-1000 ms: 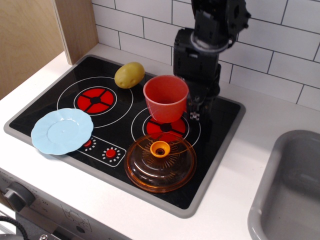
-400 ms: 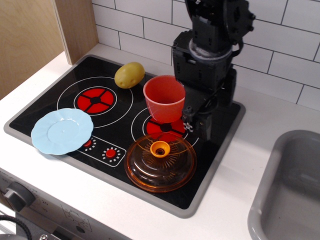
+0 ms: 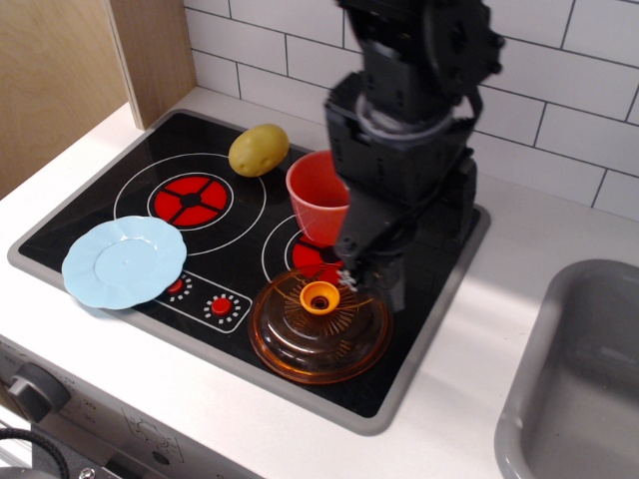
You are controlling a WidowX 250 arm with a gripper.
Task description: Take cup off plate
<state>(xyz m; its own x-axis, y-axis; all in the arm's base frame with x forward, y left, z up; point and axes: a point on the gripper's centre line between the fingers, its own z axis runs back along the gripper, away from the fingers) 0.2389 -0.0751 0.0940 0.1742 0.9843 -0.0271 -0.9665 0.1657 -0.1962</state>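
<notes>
On the toy stove (image 3: 120,215), right of the potato (image 3: 259,150), the cup (image 3: 318,196) stands upright on a burner, mouth up, long axis vertical, well apart from the plate (image 3: 124,261). I judge it is off already. My gripper (image 3: 351,271) hangs just beside it, over the lid (image 3: 319,327); I cannot tell its jaws' state. I'd lift away straight, avoiding the rim.

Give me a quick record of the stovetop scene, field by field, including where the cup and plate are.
cup: upright on right burner, partly behind arm
plate: front-left of stovetop, bare, apart from cup
claw: low beside cup, right of lid's knob; open or shut unclear
lid: orange domed, front of stovetop
potato: back, by left burner
</notes>
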